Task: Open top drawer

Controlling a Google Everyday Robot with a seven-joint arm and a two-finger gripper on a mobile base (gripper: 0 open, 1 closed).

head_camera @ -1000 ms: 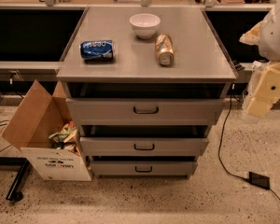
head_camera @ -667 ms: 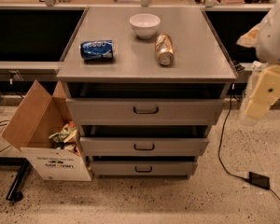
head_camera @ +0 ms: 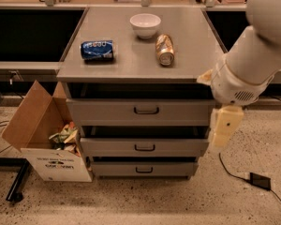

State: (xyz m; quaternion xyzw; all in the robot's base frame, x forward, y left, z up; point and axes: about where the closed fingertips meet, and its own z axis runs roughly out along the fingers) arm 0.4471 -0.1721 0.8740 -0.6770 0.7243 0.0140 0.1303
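Note:
The top drawer is the tallest grey front of three, with a small dark bar handle at its centre. Its front stands a little proud of the cabinet, with a dark gap under the countertop above it. My gripper is a cream piece hanging from the big white arm. It sits at the right end of the top drawer's front, level with the handle and well to its right. It holds nothing that I can see.
On the cabinet top lie a blue can, a white bowl and a golden can. Two shorter drawers sit below. An open cardboard box stands at the left; a cable and adaptor lie on the floor at the right.
My arm has swung left and down from beside the cabinet, bringing the gripper to the right end of the top drawer's front. The drawers and the items on top have not moved.

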